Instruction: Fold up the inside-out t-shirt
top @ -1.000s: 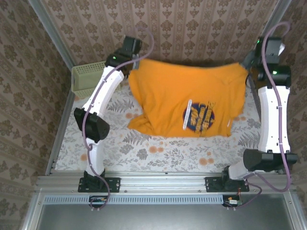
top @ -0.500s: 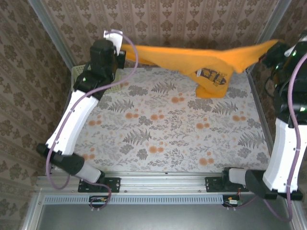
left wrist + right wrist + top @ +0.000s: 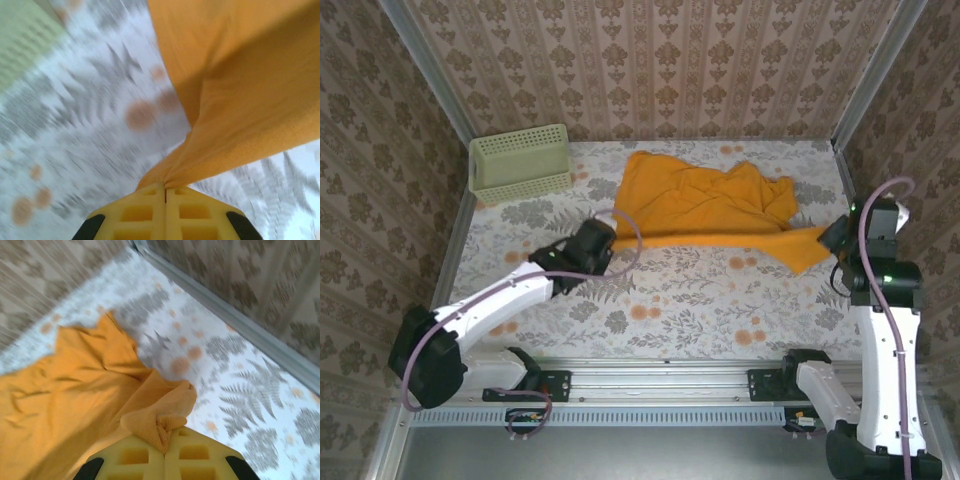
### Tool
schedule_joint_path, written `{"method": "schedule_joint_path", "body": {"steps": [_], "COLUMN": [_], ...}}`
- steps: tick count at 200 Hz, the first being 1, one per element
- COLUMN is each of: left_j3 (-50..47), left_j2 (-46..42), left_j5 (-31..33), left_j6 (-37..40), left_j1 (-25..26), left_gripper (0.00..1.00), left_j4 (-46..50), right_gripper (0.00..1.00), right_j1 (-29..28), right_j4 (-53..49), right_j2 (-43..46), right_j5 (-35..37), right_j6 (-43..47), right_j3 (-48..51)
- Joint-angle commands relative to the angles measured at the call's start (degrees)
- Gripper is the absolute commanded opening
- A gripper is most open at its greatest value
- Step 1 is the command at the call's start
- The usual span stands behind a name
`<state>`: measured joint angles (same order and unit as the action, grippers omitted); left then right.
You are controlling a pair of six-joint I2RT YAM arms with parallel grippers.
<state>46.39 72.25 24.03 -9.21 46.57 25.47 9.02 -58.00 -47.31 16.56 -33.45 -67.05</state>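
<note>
Firmly clamped on the inside-out t-shirt point(image 3: 705, 205): left pincer point(image 3: 613, 239) at the near left corner, right pincer point(image 3: 831, 238) at the near right corner, jaws pressed together on cloth. Bunched on far middle of tabletop point(image 3: 670, 310), near edge stretched between both pincers.

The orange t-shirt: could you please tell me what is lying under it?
The t-shirt lies crumpled on the floral table cover, which shows all round it. Anything beneath the bunched cloth is hidden by it.
</note>
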Motion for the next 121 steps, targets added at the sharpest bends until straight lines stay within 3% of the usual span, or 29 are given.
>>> {"method": "schedule_joint_path", "body": {"steps": [1,12,29,65,92,121], "left_j3": [-2.49,-2.80,-2.86,-4.91,-5.88,-3.59], "left_j2": [0.71,1.30,0.91,-1.99,-0.12,5.72], "left_j5": [-0.41,-0.58,-0.58,-3.01,-11.96,-13.07], "left_j6": [-10.59,-12.50,-15.22,-24.50,-29.58,-30.42], "left_j1": [4.61,6.57,8.88,7.95,8.42,13.91], "left_gripper": [0.14,0.21,0.41,0.75,0.79,0.81], "left_j4": [2.77,4.43,6.50,8.36,4.52,2.93], "right_gripper": [0.00,0.00,0.00,0.00,0.00,0.00], "right_j1": [1.91,2.89,3.69,3.70,3.73,3.72], "right_j4": [-2.71,-3.04,-3.64,-3.36,-2.74,-2.30], "right_j2": [2.45,3.24,3.34,3.62,4.24,5.04], "right_j5": [1.81,1.92,1.87,-1.27,-3.09,-3.86], "right_j6": [-2.05,-1.93,-1.47,-1.74,-2.21,-2.28], "right_j3": [3.65,4.33,4.24,5.22,7.37,9.22]}}
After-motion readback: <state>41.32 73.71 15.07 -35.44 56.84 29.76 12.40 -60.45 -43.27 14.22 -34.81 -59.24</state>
